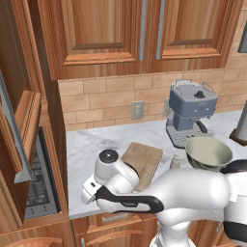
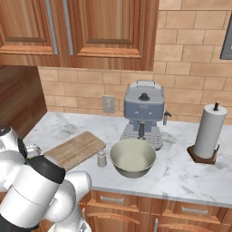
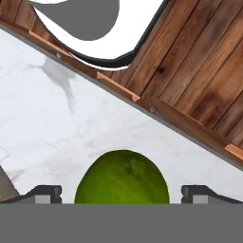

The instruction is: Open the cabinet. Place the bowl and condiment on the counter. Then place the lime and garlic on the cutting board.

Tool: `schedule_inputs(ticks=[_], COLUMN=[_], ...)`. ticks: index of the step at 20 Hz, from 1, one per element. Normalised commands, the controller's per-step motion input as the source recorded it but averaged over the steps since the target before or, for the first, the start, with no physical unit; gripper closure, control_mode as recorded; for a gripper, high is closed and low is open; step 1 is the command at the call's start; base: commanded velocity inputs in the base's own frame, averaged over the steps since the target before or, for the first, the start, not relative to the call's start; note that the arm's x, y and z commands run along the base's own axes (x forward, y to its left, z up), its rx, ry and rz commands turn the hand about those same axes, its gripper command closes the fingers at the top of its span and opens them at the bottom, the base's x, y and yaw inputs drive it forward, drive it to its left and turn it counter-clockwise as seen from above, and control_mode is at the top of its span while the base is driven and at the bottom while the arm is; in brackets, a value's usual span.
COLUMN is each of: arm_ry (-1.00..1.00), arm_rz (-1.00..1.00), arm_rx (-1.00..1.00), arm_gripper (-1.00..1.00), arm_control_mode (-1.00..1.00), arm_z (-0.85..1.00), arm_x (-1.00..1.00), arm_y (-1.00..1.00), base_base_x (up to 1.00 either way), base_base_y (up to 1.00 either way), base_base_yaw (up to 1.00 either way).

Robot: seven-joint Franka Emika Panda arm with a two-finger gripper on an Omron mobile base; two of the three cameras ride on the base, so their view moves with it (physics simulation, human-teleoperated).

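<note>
cutting board (image 2: 75, 148): flat on the counter (image 2: 181, 174), left of the rest
condiment (image 2: 102, 158): upright, between board and bowl
bowl (image 2: 132, 156): on marble, in front of the coffee machine (image 2: 143, 114)
gripper (image 3: 121, 193): jaws wide, straddling the lime (image 3: 122, 178) on the marble; not gripping

The white counter (image 2: 190, 174) has a wooden cutting board (image 2: 75, 149), a small shaker (image 2: 102, 158), a big bowl (image 2: 132, 157), a coffee machine (image 2: 142, 115) and a paper towel roll (image 2: 208, 132). A green lime (image 3: 122, 179) sits on it too.
</note>
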Motion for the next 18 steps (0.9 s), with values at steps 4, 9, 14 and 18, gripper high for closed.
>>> schedule_inputs(ticks=[4, 9, 14, 18], arm_ry=[0.00, 0.00, 0.00, -0.06], arm_rz=[0.00, 0.00, 0.00, 0.00], arm_rx=[0.03, 0.01, 0.00, 0.00], arm_gripper=[-1.00, 1.00, 1.00, 1.00], arm_control_mode=[-1.00, -1.00, -1.00, -1.00], arm_z=[-0.23, -0.18, -0.03, 0.04], arm_x=[0.00, 0.00, 0.00, 0.00], arm_y=[0.00, 0.02, 0.00, -0.01], base_base_x=[0.00, 0.00, 0.00, 0.00], base_base_y=[0.00, 0.00, 0.00, 0.00], base_base_yaw=[0.00, 0.00, 0.00, 0.00])
